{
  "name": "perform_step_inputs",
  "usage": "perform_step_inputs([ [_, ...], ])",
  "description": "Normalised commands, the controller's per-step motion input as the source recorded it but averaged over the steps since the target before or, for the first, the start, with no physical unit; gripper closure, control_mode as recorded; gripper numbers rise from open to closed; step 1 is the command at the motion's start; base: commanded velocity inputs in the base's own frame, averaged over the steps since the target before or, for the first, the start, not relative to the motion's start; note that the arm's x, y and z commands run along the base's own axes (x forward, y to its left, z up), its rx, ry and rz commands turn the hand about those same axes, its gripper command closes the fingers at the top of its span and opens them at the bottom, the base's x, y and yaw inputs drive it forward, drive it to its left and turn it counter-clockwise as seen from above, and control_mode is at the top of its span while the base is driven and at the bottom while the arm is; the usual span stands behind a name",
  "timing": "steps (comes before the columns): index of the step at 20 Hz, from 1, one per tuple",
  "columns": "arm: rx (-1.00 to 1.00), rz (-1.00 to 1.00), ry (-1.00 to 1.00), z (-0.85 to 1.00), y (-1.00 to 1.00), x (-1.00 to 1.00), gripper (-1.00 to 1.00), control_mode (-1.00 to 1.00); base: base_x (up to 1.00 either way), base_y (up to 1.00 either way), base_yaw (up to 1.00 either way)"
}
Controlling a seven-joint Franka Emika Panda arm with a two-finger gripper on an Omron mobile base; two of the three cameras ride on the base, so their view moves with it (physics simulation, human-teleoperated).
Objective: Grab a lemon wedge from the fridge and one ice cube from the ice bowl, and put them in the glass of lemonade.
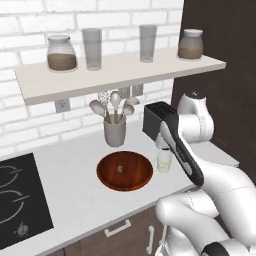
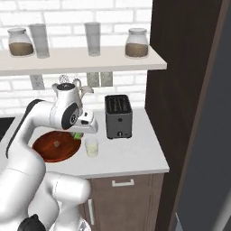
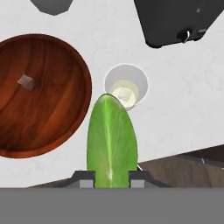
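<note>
One wedge (image 3: pixel 111 140) of green-yellow lemon sits pinched between the two fingertips of the gripper (image 3: pixel 111 178), its broad face turned to the hand camera and its tip reaching out past the jaws. The hold looks chosen for a drop: the fruit hangs clear below the fingers, so parting them should let it fall. Seen from the right of the base, a sliver of green (image 2: pixel 77 135) shows under the hand, above the counter (image 2: pixel 131 153) and just beside the glass (image 2: pixel 91 146).

Beyond the wedge's tip stands that glass (image 3: pixel 126 85), open mouth up, pale lemonade inside with a small pale square on its surface that may be ice; it is hard to tell. The wedge appears short of the rim, so a little more reach seems needed.

To the glass's side, the bowl (image 3: pixel 65 127) rests close by without touching, one grey cube (image 3: pixel 26 81) lying in it. Farther back are the black toaster (image 3: pixel 175 22) and the utensil cup (image 1: pixel 115 132).
</note>
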Motion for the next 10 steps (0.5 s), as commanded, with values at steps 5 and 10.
perform_step_inputs([
  [5, 0.0, 0.0, 0.12, -0.57, -0.01, 0.18, 1.0, -1.0, 0.0, 0.0, 0.0],
  [10, 0.0, 0.0, 0.0, -0.18, -0.01, 0.19, 1.0, -1.0, 0.0, 0.0, 0.0],
])
